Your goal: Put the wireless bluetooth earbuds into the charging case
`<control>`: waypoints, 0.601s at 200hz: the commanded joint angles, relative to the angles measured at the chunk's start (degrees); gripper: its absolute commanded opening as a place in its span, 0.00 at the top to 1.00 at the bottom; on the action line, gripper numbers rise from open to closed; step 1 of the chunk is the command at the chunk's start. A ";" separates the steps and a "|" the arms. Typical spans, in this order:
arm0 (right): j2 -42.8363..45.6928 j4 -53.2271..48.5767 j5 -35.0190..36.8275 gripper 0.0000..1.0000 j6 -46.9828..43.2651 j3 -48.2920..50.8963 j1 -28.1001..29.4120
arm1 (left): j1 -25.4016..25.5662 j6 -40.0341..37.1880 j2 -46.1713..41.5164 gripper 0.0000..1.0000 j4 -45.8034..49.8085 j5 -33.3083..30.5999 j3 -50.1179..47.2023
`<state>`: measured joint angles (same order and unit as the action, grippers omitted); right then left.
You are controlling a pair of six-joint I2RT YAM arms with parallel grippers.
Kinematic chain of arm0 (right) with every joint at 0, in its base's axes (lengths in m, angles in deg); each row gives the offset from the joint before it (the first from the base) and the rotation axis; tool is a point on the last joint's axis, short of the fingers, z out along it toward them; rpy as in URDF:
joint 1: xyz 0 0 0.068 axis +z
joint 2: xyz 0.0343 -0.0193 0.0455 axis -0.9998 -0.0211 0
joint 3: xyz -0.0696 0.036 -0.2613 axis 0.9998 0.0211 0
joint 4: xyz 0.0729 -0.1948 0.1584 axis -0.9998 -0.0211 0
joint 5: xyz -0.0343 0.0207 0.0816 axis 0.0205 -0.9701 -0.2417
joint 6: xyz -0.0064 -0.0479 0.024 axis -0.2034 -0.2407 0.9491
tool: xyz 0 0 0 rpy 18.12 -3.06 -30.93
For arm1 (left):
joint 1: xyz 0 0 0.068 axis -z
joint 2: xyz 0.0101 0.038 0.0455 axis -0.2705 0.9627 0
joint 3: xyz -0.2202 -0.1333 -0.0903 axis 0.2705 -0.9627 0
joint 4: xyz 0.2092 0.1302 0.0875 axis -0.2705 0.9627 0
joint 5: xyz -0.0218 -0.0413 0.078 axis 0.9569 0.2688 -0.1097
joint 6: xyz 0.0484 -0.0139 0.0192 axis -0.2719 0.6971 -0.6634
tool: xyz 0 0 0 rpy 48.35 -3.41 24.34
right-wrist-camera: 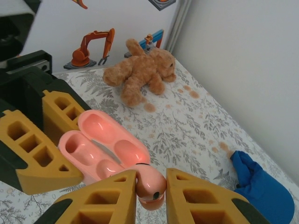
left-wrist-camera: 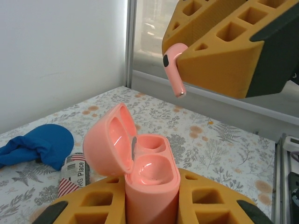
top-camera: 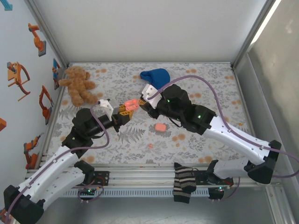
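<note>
**A:** Two salmon-pink rounded plastic charging cases by my count. The open case [left-wrist-camera: 150, 170] stands upright with its lid hinged back. The left end effector [left-wrist-camera: 152, 203] holds it, with yellow-orange honeycomb fingers [left-wrist-camera: 205, 196] clamped tight on its lower body.

**B:** And the second?

**A:** The closed case [top-camera: 160, 127] lies flat on the floral-print bench [top-camera: 135, 140]. It sits near the middle, on the near side of the right wrist.

**B:** Earbuds?

**A:** One coral-pink stemmed plastic earbud [right-wrist-camera: 149, 185], pinched at its bulb by the right end effector [right-wrist-camera: 150, 182], fingers drawn in close on it. In the left wrist view its stem points downward. It hangs above and beyond the open case, apart from it. One tiny pink nub [top-camera: 150, 146] lies alone on the bench, nearer the arm bases than the closed case. It is too small to make out its shape.

**B:** Wells in the open case?

**A:** Two, side by side, facing up.

**B:** Other items?

**A:** One brown plush teddy bear [top-camera: 79, 85] at far left. One blue fabric mitten [top-camera: 155, 77] by the far edge. One small printed packet [left-wrist-camera: 74, 173] just beside the mitten. One black-and-cream striped sock [top-camera: 183, 183] draped over the front rail.
</note>
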<state>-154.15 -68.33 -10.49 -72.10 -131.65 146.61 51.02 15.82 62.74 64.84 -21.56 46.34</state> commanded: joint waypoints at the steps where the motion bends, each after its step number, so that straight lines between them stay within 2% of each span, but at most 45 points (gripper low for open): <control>1: 0.09 3.27 0.40 0.79 -3.56 -0.09 1.39 | 0.33 1.37 0.36 1.00 -4.07 1.99 -0.20; 120: -4.90 3.79 2.77 0.79 -6.62 -2.91 4.91 | 0.41 1.43 0.07 1.00 -3.99 2.56 -0.47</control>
<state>-158.61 -66.18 -8.65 -77.69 -132.31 150.76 51.24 16.43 63.44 63.02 -19.99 46.27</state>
